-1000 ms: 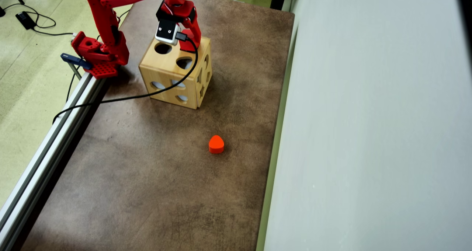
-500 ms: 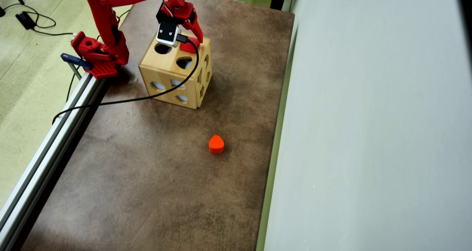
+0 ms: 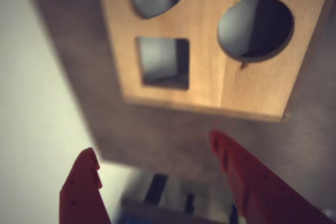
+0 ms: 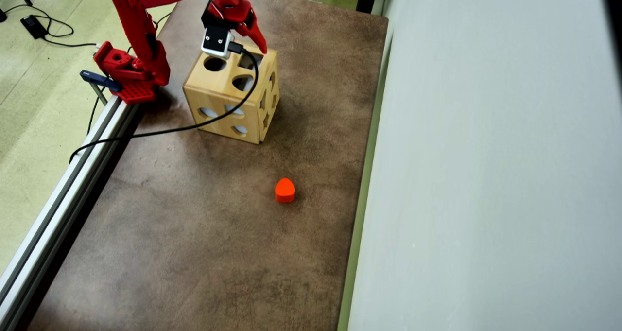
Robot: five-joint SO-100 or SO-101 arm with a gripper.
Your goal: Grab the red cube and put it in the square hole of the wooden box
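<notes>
The wooden box [image 4: 221, 96] stands on the brown mat at the back left of the overhead view. Its top face carries the square hole [image 4: 250, 60], a round hole [image 4: 214, 63] and a rounded-triangle hole [image 4: 242, 83]. In the wrist view the box [image 3: 205, 51] fills the top, and the square hole [image 3: 163, 61] looks dark with nothing red in it. My gripper [image 4: 255, 46] hovers over the box's far edge. My gripper [image 3: 153, 142] is open, with only mat and floor between its red fingers [image 3: 84, 182]. The red cube is out of view.
An orange-red heart-like block [image 4: 285, 190] lies on the mat [image 4: 194, 234] near the middle right. A metal rail [image 4: 63, 200] runs along the left edge by the arm base [image 4: 129, 76]. A black cable [image 4: 160, 132] hangs beside the box. A grey panel [image 4: 486, 175] borders the right.
The gripper has risen off the box top and opened. The red shape seen at the square hole half a second ago no longer shows.
</notes>
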